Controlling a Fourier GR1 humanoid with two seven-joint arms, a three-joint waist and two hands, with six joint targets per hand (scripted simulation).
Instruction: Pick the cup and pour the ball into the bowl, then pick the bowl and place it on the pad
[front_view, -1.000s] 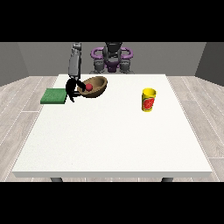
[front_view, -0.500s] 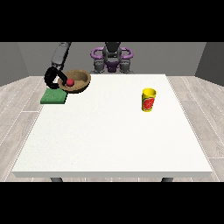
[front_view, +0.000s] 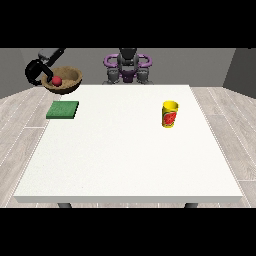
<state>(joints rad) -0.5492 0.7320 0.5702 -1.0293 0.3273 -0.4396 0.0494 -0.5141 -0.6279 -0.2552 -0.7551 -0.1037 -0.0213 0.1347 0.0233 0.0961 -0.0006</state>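
A brown bowl (front_view: 66, 80) with a red ball (front_view: 57, 80) inside hangs in the air above and behind the table's far left corner. The black hand at the view's left (front_view: 36, 72) curls round the bowl's left rim. A green pad (front_view: 63, 109) lies flat on the table, below and in front of the bowl. A yellow cup (front_view: 170, 114) with a red print stands upright on the right half of the table. The hand at the view's right does not show.
The white table (front_view: 125, 155) reaches from the robot's torso (front_view: 127, 67) towards the camera. Grey wood floor surrounds it.
The bowl with the ball has been carried left and upward, from beside the pad to a spot above and beyond it. The cup has not moved.
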